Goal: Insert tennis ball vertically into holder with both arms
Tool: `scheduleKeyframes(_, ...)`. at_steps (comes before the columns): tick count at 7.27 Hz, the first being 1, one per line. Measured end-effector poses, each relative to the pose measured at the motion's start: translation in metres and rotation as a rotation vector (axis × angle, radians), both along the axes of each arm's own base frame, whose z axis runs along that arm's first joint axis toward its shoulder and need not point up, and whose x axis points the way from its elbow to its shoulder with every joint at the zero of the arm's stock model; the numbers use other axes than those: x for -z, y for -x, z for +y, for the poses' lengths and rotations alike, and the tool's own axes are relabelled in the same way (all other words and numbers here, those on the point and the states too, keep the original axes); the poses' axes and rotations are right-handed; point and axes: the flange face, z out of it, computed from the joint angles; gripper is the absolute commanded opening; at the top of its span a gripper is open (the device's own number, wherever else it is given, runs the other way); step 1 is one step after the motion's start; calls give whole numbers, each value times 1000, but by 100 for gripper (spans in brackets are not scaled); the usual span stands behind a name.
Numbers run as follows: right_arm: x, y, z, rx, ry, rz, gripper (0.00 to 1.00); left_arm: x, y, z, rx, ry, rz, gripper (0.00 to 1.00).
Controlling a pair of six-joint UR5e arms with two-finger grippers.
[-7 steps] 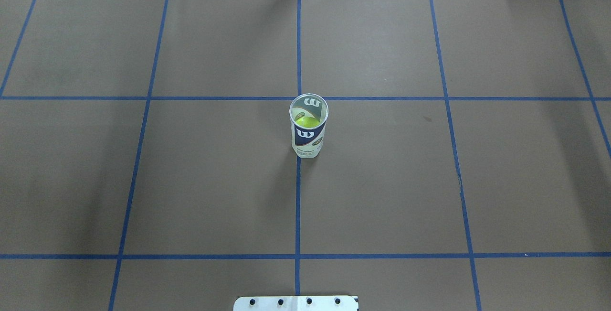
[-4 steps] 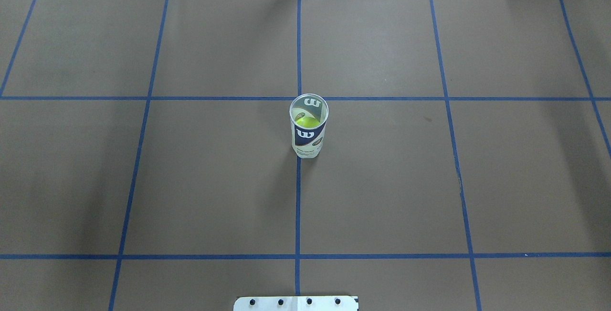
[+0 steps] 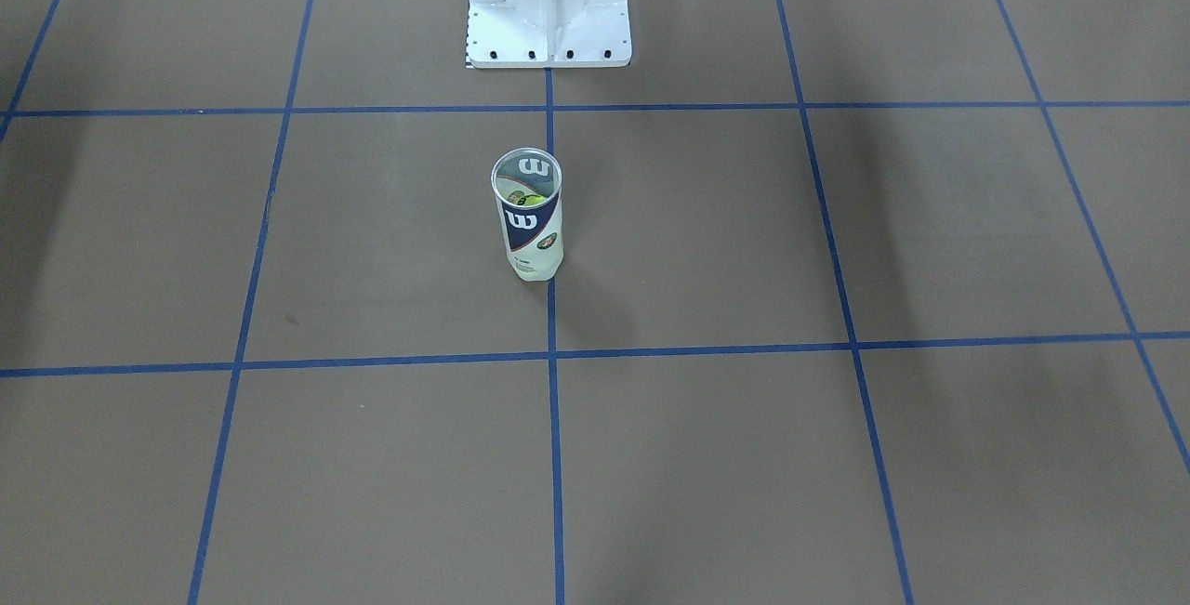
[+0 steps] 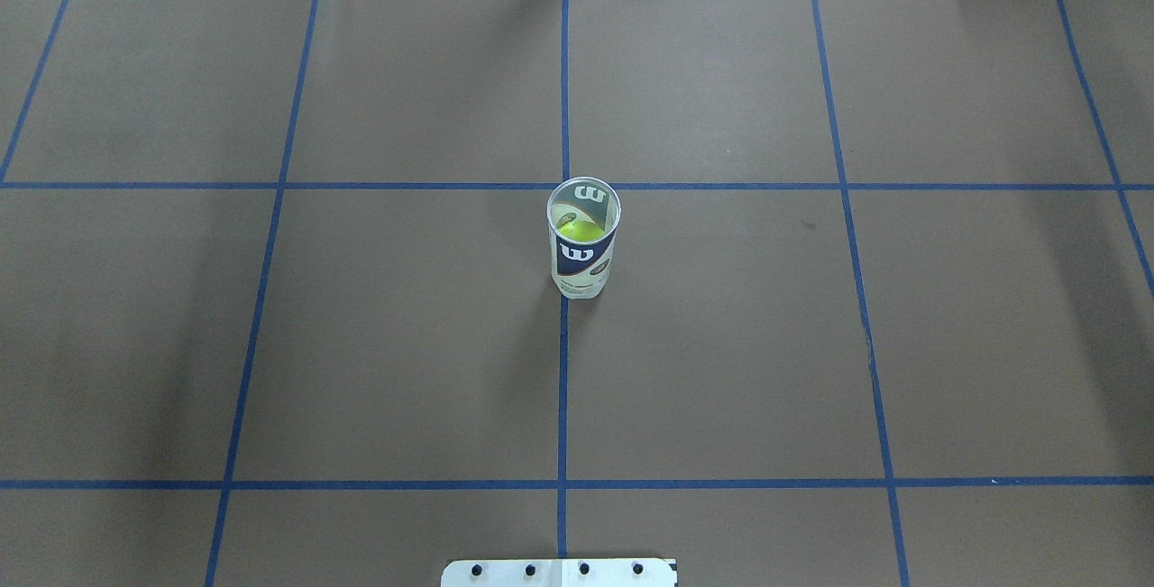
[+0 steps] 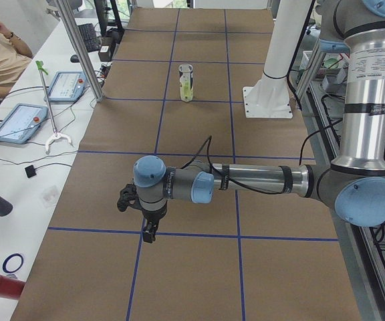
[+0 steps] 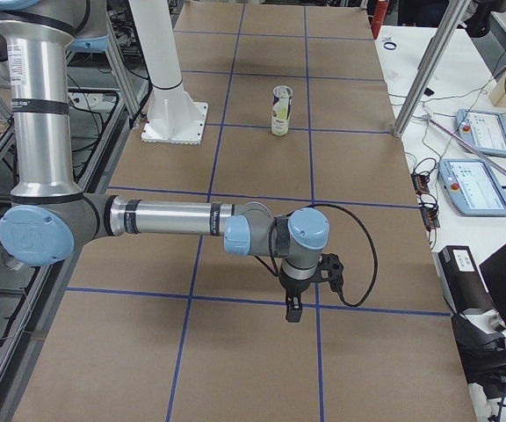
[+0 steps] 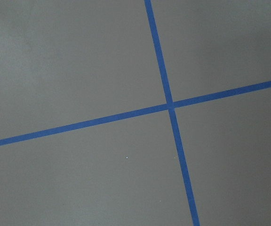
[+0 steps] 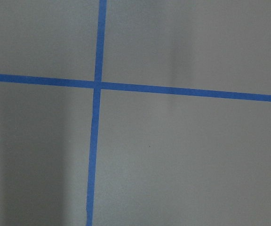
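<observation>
Brown paper table (image 4: 721,343) holds the clear plastic can (image 4: 582,267) upright, so the fuzzy yellow-green ball (image 4: 578,230) sits inside. The black left gripper (image 5: 148,237) and black right gripper (image 6: 292,314) hang far off. I cannot tell if their fingers are open.

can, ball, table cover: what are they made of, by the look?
holder: clear glossy plastic, probably; the inside shows through its wall, with a printed navy and white label.
tennis ball: matte yellow-green, likely felt; fuzz too small to confirm.
table cover: matte brown paper, seemingly; its far edge ripples.
grid lines: look like blue tape.
</observation>
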Motion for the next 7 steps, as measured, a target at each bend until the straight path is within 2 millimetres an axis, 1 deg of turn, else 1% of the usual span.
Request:
scheduleKeyframes(2, 1, 0, -1, 0, -4, -1, 100, 1, 0, 0, 0, -1, 0, 100)
scheduleKeyframes(4, 0, 0, 0, 1, -4, -2, 100, -3, 0, 2, 0, 11, 0, 100)
scheduleKeyframes(7, -5, 0, 8, 2, 5, -2, 100, -22, 1, 20, 1, 53, -2, 100)
